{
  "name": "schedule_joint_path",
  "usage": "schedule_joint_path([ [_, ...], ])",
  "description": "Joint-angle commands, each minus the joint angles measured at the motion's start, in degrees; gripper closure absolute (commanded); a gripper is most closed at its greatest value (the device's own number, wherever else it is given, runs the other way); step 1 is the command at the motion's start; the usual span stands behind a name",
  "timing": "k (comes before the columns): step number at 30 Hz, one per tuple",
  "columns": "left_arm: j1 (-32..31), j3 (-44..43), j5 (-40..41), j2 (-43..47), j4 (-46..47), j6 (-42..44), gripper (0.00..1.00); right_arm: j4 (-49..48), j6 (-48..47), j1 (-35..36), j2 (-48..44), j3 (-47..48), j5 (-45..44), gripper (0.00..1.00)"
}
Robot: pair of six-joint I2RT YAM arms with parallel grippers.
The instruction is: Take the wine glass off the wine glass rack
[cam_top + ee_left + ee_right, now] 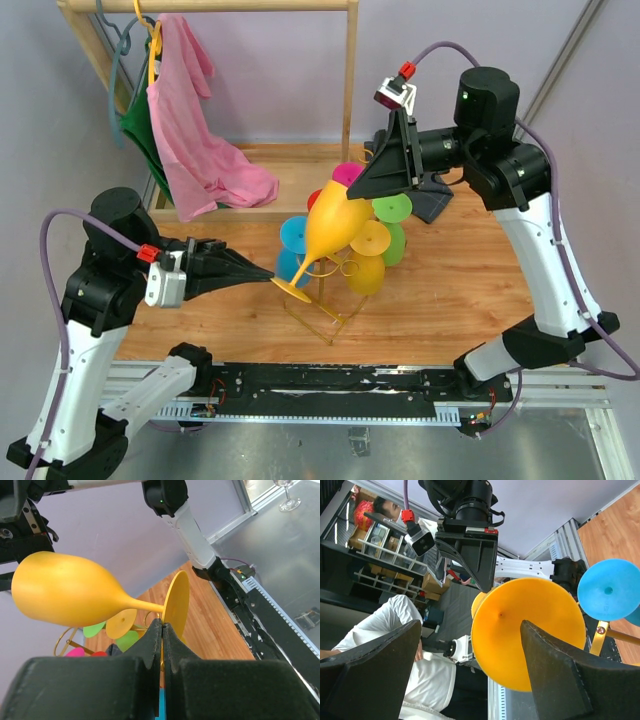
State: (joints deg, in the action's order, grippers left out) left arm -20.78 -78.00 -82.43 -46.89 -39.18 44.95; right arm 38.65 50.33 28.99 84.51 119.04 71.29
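An orange-yellow wine glass point(335, 222) lies tilted over the gold wire rack point(325, 318), bowl up and right, foot point(290, 289) down and left. My left gripper point(268, 277) is shut on the rim of the foot. In the left wrist view the gripper point(162, 625) pinches the foot's edge point(177, 600), and the bowl point(65, 597) reaches left. My right gripper point(372, 182) is open at the bowl's upper end. In the right wrist view the gripper point(469, 625) is spread wide, with the bowl point(520, 630) end-on between its fingers point(560, 675). I cannot tell if they touch it.
Blue point(295, 237), green point(392, 208), yellow point(368, 270) and pink point(347, 175) glasses hang on the rack. A wooden clothes rack with a pink cloth point(200, 140) and a green garment point(135, 120) stands at the back left. A dark object point(430, 200) lies behind the rack.
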Motion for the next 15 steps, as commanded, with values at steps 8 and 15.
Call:
schedule_joint_path([
  [8, -0.3, 0.4, -0.4, -1.5, 0.6, 3.3, 1.00, 3.0, -1.5, 3.3, 2.7, 4.8, 4.3, 0.35],
  [15, -0.2, 0.3, 0.1, -2.4, 0.6, 4.0, 1.00, 2.9, -1.7, 3.4, 2.9, 3.9, 6.3, 0.62],
])
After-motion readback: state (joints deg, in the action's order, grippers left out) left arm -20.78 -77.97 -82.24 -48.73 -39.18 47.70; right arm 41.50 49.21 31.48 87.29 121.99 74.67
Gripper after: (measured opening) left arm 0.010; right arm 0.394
